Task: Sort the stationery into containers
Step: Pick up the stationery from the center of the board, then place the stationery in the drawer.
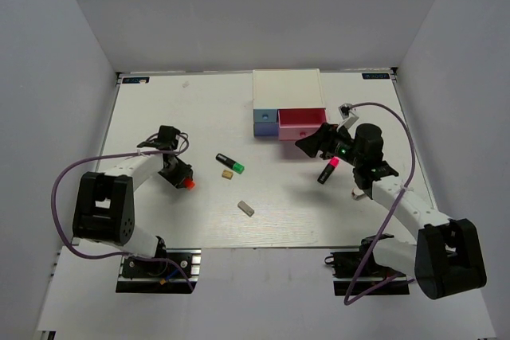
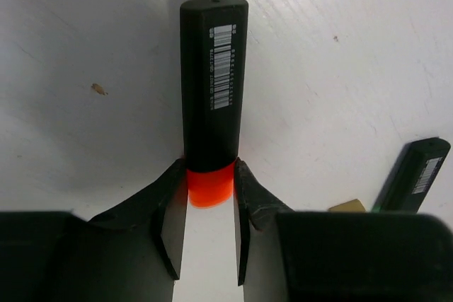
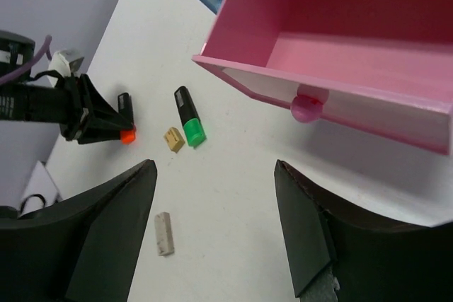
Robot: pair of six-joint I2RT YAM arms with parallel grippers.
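Highlighter (image 2: pixel 212 83), orange cap, pinched by left end effector (image 2: pixel 211 178); right end effector (image 3: pixel 216 175) open wide

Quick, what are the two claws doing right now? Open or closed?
Left claw: closed on the orange-capped highlighter, pinching its cap.
Right claw: open, holding nothing.

You have two arms of one build: white tubular links joined by chunky black joint housings. The left arm (image 1: pixel 139 169) trails a purple-grey cable (image 1: pixel 54 197), and the right arm (image 1: pixel 406 209) has a matching lead (image 1: pixel 374 103) and a small green light (image 1: pixel 343 149) near the wrist. The left claw (image 2: pixel 211 175) and right claw (image 3: pixel 214 167) are matt black with wedge-shaped fingers. Each arm has a black base plate (image 1: pixel 155 267) beneath it.
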